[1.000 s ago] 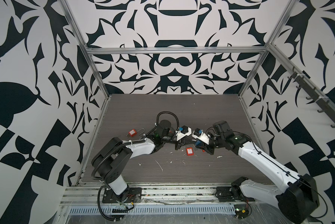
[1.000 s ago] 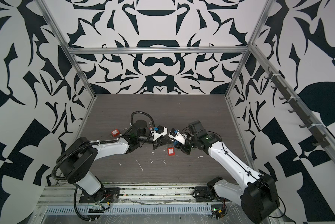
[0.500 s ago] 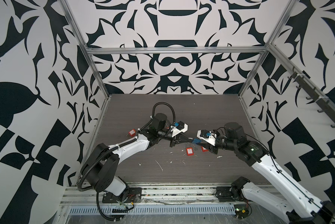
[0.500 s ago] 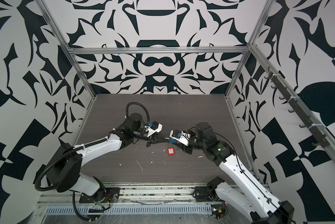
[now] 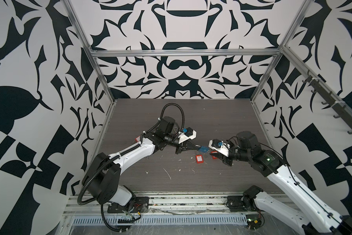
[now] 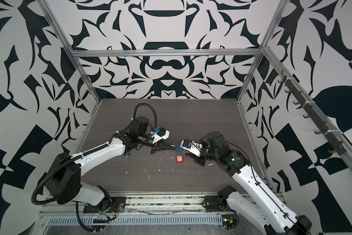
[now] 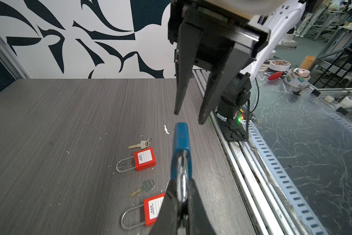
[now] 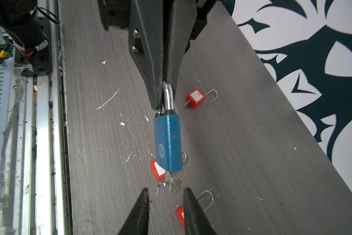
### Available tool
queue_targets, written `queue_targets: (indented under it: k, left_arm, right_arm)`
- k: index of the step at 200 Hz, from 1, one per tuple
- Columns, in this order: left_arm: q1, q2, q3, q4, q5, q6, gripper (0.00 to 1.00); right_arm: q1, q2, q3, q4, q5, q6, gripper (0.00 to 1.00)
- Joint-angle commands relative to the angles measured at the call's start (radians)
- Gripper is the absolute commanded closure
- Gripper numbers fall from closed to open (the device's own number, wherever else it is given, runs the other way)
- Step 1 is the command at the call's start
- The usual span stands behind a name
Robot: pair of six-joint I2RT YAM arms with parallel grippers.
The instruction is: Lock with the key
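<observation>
Left fingers (image 8: pixel 148 61) clamping blue padlock (image 8: pixel 168 142), right fingers (image 8: pixel 139 215) parted, narrow gap between

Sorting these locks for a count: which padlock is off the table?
The blue padlock with a steel shackle, clamped by that shackle in the left gripper, in mid-air. The red padlocks lie flat on the grey wood-grain table.
</observation>
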State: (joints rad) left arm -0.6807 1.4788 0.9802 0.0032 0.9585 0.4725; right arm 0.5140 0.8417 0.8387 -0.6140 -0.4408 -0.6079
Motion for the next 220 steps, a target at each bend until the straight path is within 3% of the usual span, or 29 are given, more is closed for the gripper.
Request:
queue_targets:
  k: [1,150,220]
  left_arm:
    - [0.001,-0.042,0.023,-0.044,0.016,0.057,1.00]
    - [0.001,-0.059,0.032,-0.112,0.020,0.130,1.00]
    - [0.001,-0.065,0.033,-0.104,0.025,0.129,1.00]
  right_arm:
    - [0.000,0.024,0.037,0.013,-0.003,-0.011,0.71]
    - [0.000,0.137,0.096,-0.044,-0.129,-0.060,0.91]
    - [0.000,0.163,0.104,-0.082,-0.123,-0.079,0.86]
